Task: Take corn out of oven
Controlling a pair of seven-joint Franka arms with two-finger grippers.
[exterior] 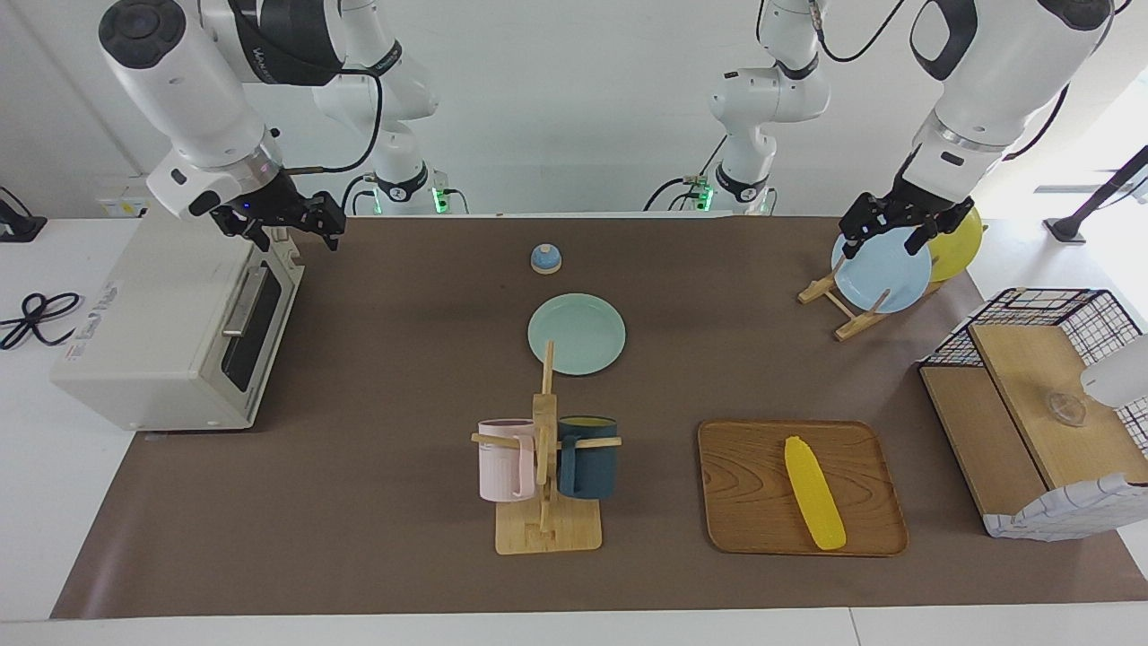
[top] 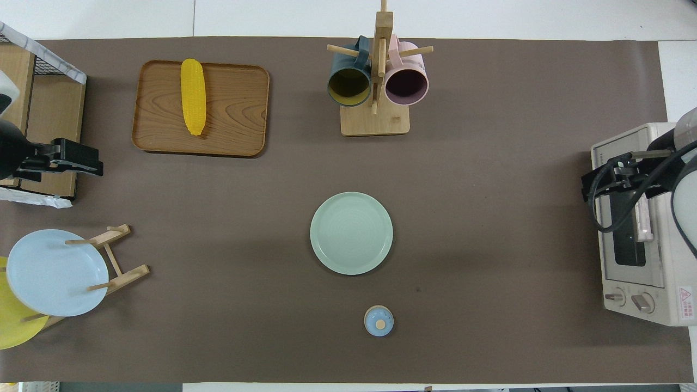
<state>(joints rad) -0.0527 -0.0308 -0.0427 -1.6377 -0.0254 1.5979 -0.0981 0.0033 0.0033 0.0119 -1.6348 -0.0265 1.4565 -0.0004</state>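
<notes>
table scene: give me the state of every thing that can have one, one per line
oven: door shut
corn: lying on the wooden tray
mugs: hanging on the rack
blue plate: upright in its stand
left pincer: open, empty
right pincer: open, empty

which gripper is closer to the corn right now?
Left. The left gripper, open, hangs near the plate rack at the corn's end of the table. The right gripper, open, is over the oven at the other end.
</notes>
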